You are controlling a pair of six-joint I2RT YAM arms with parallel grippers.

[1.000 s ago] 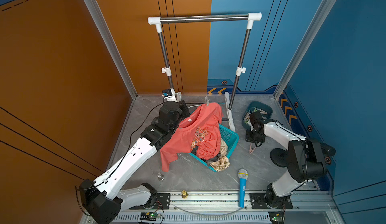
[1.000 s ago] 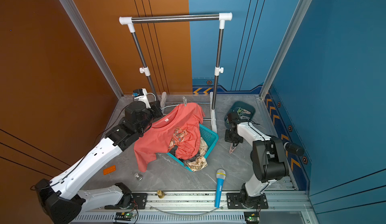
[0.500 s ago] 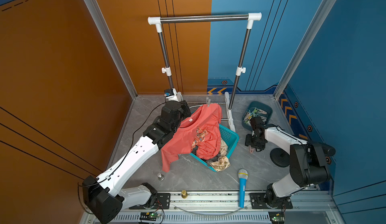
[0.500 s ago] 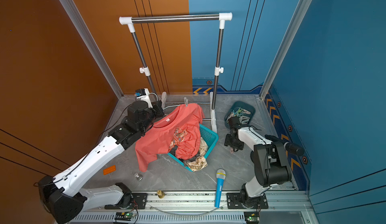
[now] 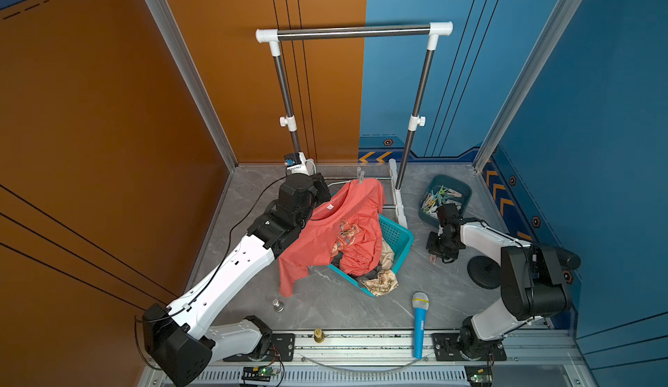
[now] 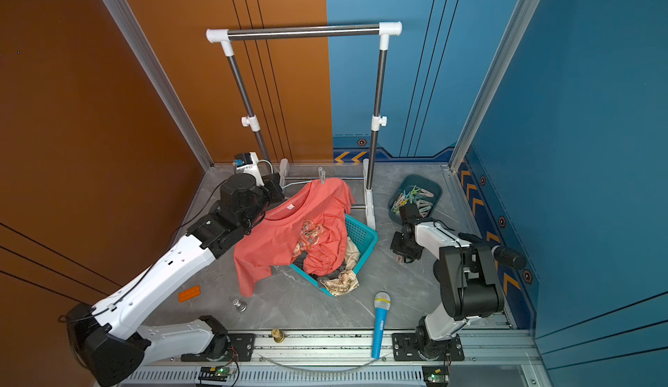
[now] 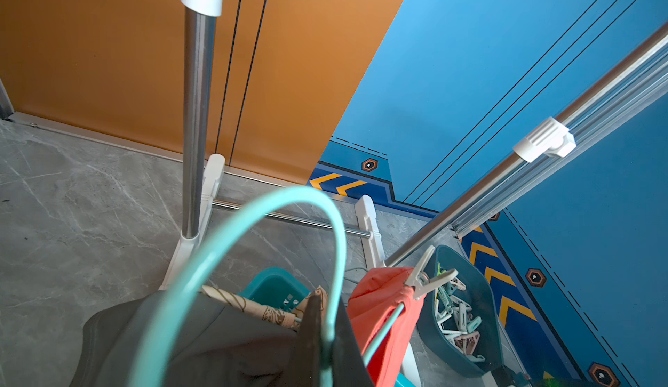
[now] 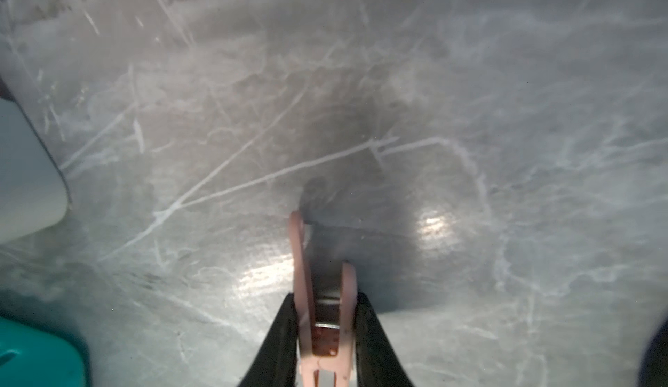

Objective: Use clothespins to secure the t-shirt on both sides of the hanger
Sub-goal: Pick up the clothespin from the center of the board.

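Progress, judged from the layout: about halfway. Far left: left gripper (image 5: 321, 191) clenched on the teal hanger (image 7: 339, 244), hook curving up before the left wrist camera. Holds the coral t-shirt (image 5: 325, 237) by the collar end, cloth draped down over the teal basket (image 5: 401, 237) of other laundry. On the shoulder beside the left forearm: no pin visible in either top view, though partly hidden by the arm; most likely the side left to do. Further right, on the opposite shoulder: one pale grey clothespin (image 5: 360, 177) clipped over the cloth, standing up in both top views, and clamped across fabric and hanger wire in the left wrist view. Counts as one side secured. Right of the rack (image 5: 399, 201) foot: dark bin (image 5: 467, 195) with the spare clothespins (image 5: 439, 199) heaped inside. Just in front of the bin: right gripper (image 8: 325, 298) low over bare grey floor (image 8: 470, 78), fingers (image 8: 282, 323) grasping a pink clothespin (image 8: 300, 258) by one end, free end pointing away over the floor, touching no cloth. Well apart from the t-shirt. Left to do, probably: carry the pink pin across, squeeze it open, seat it over the unpinned shoulder and hanger arm.
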